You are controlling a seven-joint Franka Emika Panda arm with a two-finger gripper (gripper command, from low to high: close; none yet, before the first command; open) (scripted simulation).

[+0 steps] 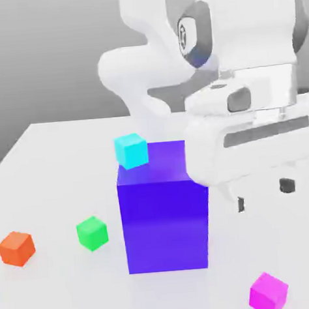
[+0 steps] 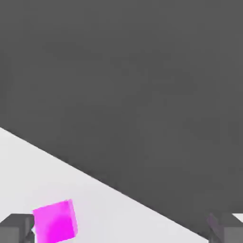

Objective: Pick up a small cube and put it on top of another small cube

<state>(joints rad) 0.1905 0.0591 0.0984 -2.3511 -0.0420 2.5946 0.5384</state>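
Still early: we hover with nothing lifted.

Our tool [image 1: 264, 195] hangs spread and empty above the counter [image 1: 46, 152]; the magenta cube [image 1: 268, 292] sits on the counter near the big blue-purple block [image 1: 163, 212], ungrasped; pickup and stacking remain; the hand view shows that cube [image 2: 55, 222] beside one fingertip [image 2: 16, 228]; the exterior view adds cyan cube [image 1: 131, 150], green cube [image 1: 92, 232], orange cube [image 1: 17, 248].

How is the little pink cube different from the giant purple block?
The small glossy magenta cube is far smaller than the big blue-purple block. The magenta cube is bright pink; the block is deep blue-purple. The magenta cube sits at the near edge of the white table, toward the exterior view's right; the block stands near the middle. Both are plain, boxy and rest on the table.
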